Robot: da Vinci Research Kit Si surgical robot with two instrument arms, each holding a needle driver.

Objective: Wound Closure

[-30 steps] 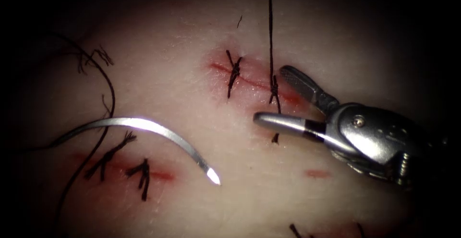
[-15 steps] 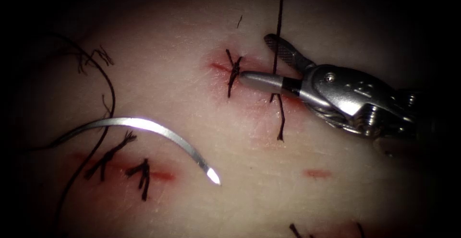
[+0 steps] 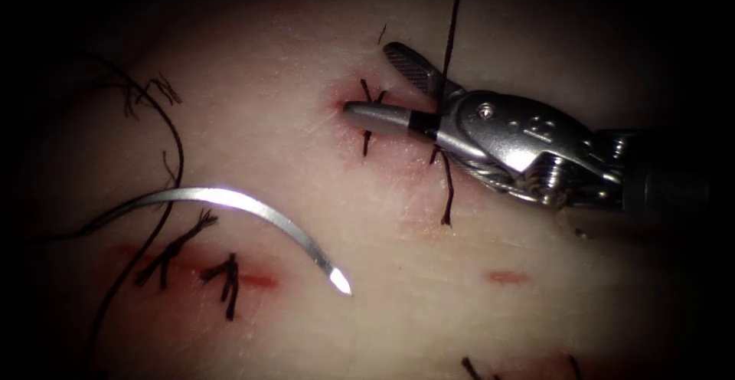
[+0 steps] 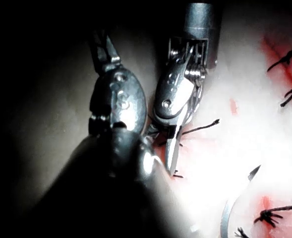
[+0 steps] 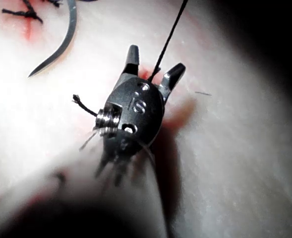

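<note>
My right tool (image 3: pixel 370 81) comes in from the right with its jaws open over the upper cut in the tissue (image 3: pixel 344 227). A taut black thread (image 3: pixel 452 27) rises from the knot at that cut and passes between the two open jaws, close to their hinge; the right wrist view shows the same thread (image 5: pixel 168 37) between the jaws of the right tool (image 5: pixel 155 58). The knot's short tail (image 3: pixel 446 192) hangs below the tool. The curved needle (image 3: pixel 230 196) lies free on the tissue left of the cut, held by nothing, its tip (image 3: pixel 341 284) bare. My left tool (image 4: pixel 117 99) sits beside the right one.
An earlier stitch (image 3: pixel 367 139) crosses the upper cut just under the right tool's lower jaw. Two knotted stitches (image 3: pixel 227 273) close a second cut at lower left. Loose thread (image 3: pixel 172 135) curls from the needle's rear end across the left tissue. A small red mark (image 3: pixel 507 276) lies lower right.
My right tool has moved up and to the left with its jaws open, and now straddles the taut thread above the knot. The needle has not moved.
</note>
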